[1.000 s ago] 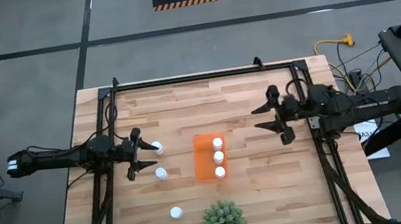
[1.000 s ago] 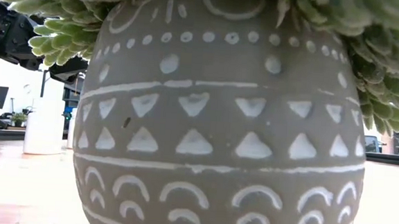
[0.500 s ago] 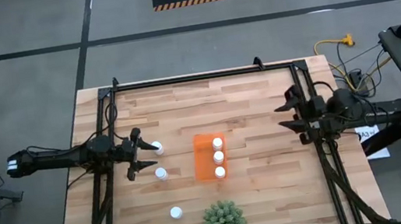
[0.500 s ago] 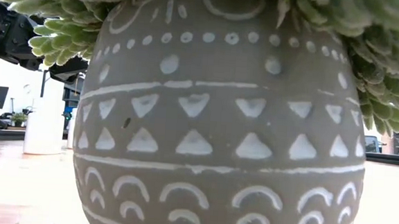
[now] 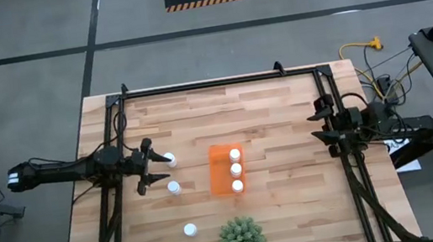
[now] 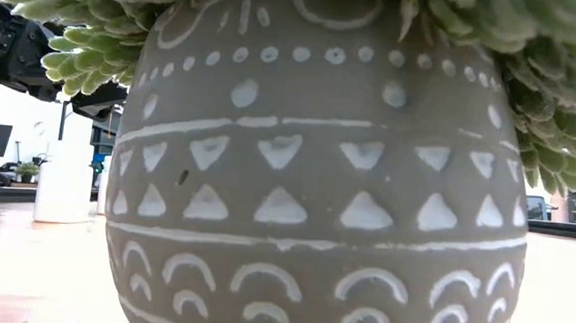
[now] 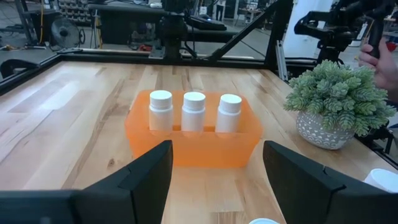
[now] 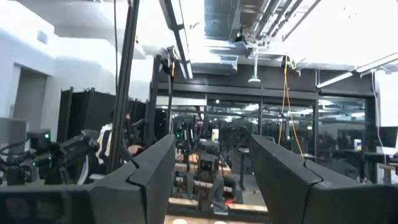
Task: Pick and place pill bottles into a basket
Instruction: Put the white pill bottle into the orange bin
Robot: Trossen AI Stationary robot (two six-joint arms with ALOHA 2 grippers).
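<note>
The orange basket stands mid-table with three white pill bottles upright in it; it also shows in the left wrist view. Three more bottles stand on the table to its left: one just ahead of my left gripper, one nearer, one near the front. My left gripper is open and empty, pointing at the basket. My right gripper is open and empty at the table's right edge; its wrist view looks out into the room.
A green spiky plant in a grey patterned pot stands at the front edge, right of the nearest bottle; it fills the low view. Black frame rails run along the table's left and right sides.
My right gripper has drawn back from near the basket toward the table's right edge, staying open and empty. The bottles and the basket have kept their places.
</note>
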